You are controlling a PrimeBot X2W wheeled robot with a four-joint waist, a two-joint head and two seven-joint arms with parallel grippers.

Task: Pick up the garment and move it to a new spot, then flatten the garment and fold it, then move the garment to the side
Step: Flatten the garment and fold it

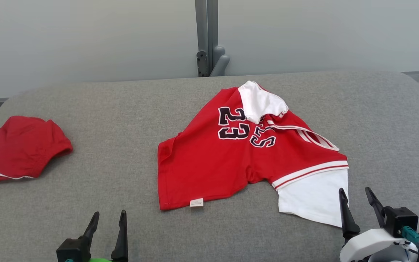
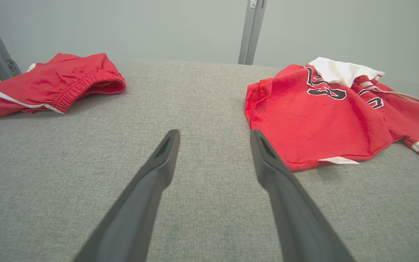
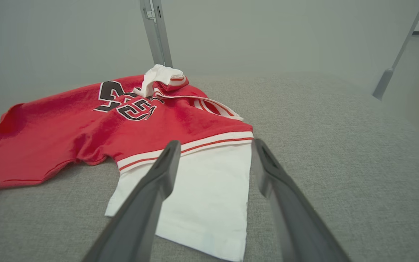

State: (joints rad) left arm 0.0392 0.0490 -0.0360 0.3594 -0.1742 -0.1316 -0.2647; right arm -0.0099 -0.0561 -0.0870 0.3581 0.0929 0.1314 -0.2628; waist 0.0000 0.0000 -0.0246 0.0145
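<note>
A red jersey garment (image 1: 213,160) with white sleeves and the number 23 lies crumpled at the middle right of the grey padded table (image 1: 122,120). One white sleeve (image 1: 313,198) reaches toward the near right; the other is folded over the top. My left gripper (image 1: 107,219) stands open near the front edge, left of the garment (image 2: 311,123), holding nothing. My right gripper (image 1: 356,196) is open at the lower right, its fingertips just above the near white sleeve (image 3: 209,182). In the right wrist view the garment (image 3: 86,131) spreads to the left.
A second red cloth item with white trim (image 1: 20,149) lies bunched at the table's left edge, also seen as red shorts (image 2: 56,85) in the left wrist view. A grey post (image 1: 207,36) rises behind the table against a pale wall.
</note>
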